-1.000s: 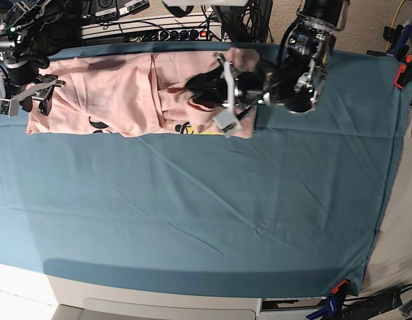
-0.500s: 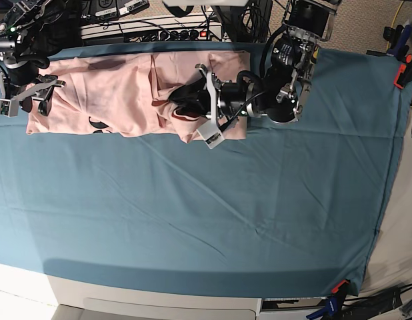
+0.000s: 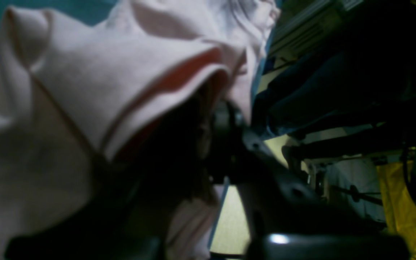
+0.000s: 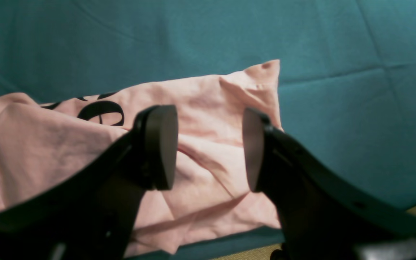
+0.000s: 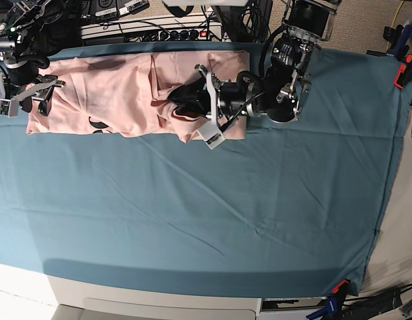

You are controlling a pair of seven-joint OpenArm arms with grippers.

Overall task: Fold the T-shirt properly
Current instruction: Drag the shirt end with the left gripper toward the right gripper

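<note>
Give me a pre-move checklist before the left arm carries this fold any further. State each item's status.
1. Left gripper pinching the T-shirt: ok, fabric bunched at the jaws.
2. Right gripper open, nothing between the pads: ok.
3. Right gripper pinning the far end: not ok, it hovers above.
4. T-shirt lying flat: not ok, creased and bunched mid-shirt.
5. Table cloth caught in the pinch: cannot tell.

Soft matt cotton T-shirt on matt, creased teal table cloth.
</note>
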